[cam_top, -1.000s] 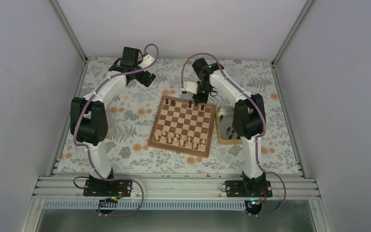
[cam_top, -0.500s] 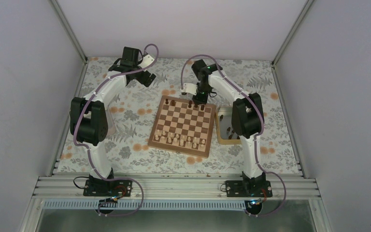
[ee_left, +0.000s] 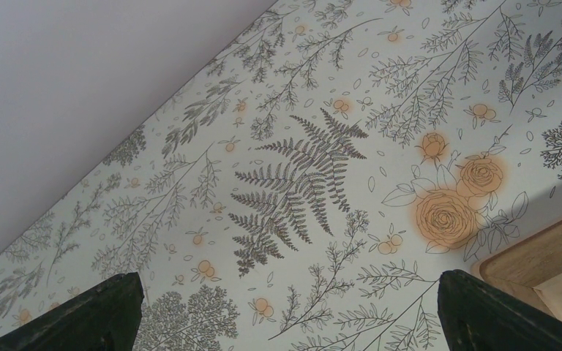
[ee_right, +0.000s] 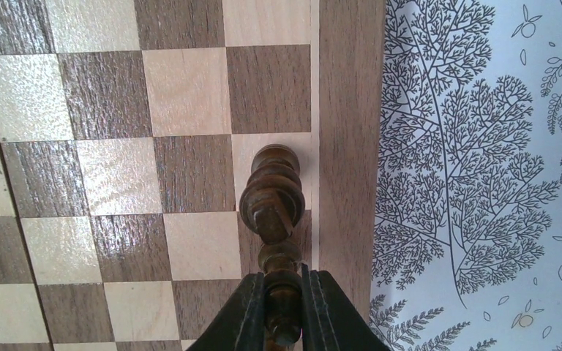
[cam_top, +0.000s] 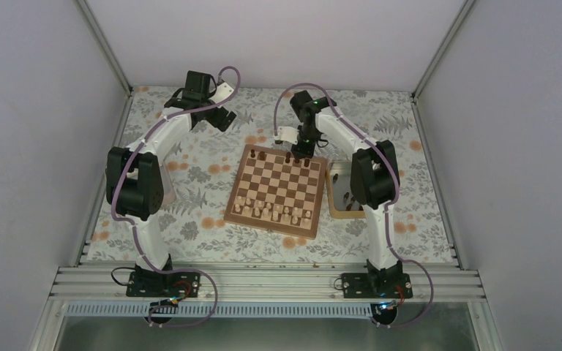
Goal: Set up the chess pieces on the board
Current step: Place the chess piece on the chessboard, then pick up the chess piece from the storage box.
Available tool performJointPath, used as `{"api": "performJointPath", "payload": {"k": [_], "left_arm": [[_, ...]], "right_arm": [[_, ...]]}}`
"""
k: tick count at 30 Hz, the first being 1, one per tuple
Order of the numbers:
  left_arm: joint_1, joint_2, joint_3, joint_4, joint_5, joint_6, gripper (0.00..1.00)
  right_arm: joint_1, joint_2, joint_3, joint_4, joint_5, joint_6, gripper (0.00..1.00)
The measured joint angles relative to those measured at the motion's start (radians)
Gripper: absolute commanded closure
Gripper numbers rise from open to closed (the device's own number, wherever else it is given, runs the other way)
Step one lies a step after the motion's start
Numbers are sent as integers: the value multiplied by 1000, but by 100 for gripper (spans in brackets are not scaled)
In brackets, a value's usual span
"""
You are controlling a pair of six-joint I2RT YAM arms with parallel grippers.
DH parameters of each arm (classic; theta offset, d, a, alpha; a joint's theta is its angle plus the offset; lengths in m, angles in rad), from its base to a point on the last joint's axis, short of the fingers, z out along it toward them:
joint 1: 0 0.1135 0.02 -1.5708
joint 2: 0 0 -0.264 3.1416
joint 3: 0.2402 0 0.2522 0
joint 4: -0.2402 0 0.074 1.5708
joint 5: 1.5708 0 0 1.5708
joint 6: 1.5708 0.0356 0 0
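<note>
A dark chess piece (ee_right: 281,303) is gripped by the right jaws at the board's (ee_right: 190,95) far border, apparently just beside a standing chessman (ee_right: 272,197). The left jaws are held open above floral counter (ee_left: 300,183), near the white wall (ee_left: 80,73).

Floral-patterned table (cam_top: 205,234): chessboard (cam_top: 278,186) flat at centre, tan-rimmed tray (cam_top: 340,214) just beside its right edge.

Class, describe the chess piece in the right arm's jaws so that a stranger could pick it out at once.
Find the chequered board, then its far edge near the right corner, where the right arm's jaws reach. The dark brown piece there is the only one pinched between black jaws.
</note>
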Motion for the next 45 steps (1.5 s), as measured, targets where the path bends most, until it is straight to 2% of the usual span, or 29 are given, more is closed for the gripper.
{"api": "performJointPath", "payload": {"k": [7, 12, 18, 21, 27, 32, 35, 38, 43, 45], "left_arm": [[0, 0, 0, 0, 0, 0, 0], [0, 0, 0, 0, 0, 0, 0], [0, 0, 0, 0, 0, 0, 0], [0, 0, 0, 0, 0, 0, 0], [0, 0, 0, 0, 0, 0, 0], [0, 0, 0, 0, 0, 0, 0], [0, 0, 0, 0, 0, 0, 0], [0, 0, 0, 0, 0, 0, 0], [0, 0, 0, 0, -4, 0, 0], [0, 0, 0, 0, -5, 0, 0]], "right_arm": [[0, 7, 0, 0, 0, 0, 87], [0, 18, 0, 0, 0, -1, 83], [0, 18, 0, 1, 0, -3, 66], [0, 18, 0, 5, 0, -5, 61], [-2, -11, 0, 10, -1, -4, 58], [-30, -101, 0, 8, -2, -2, 58], [-79, -169, -15, 11, -2, 0, 58], [-186, -258, -85, 16, -1, 1, 59], [-402, -397, -283, 22, 26, 1, 59], [-450, -441, -364, 24, 34, 1, 59]]}}
